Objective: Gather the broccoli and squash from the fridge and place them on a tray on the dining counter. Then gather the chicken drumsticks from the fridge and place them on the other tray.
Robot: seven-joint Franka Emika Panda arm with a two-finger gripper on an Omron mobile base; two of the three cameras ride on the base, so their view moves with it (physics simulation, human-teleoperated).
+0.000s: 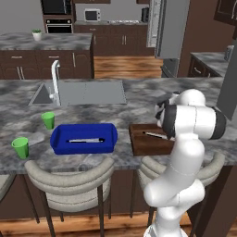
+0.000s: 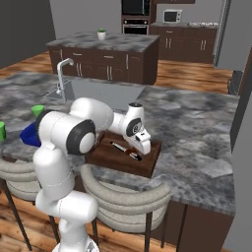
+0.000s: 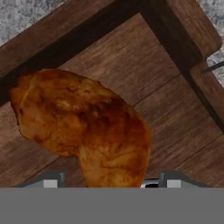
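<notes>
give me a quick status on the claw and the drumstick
Claw open, low over the wooden tray. Drumstick lying on tray floor between the fingers. Nothing in the way.

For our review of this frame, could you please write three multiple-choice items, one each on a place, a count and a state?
1. Where does the chicken drumstick lie?
A. in the wooden tray
B. in the blue tray
C. in the sink

2. How many green cups stand on the dining counter?
A. one
B. two
C. four

3. How is the gripper set?
A. shut on the drumstick
B. shut on a cup
C. open above the drumstick

Answers: 1 A, brown planks and rim surround the meat in the hand view; 2 B, two stand left of the blue tray; 3 C, the finger tips stand apart on either side of the drumstick's end.
</notes>
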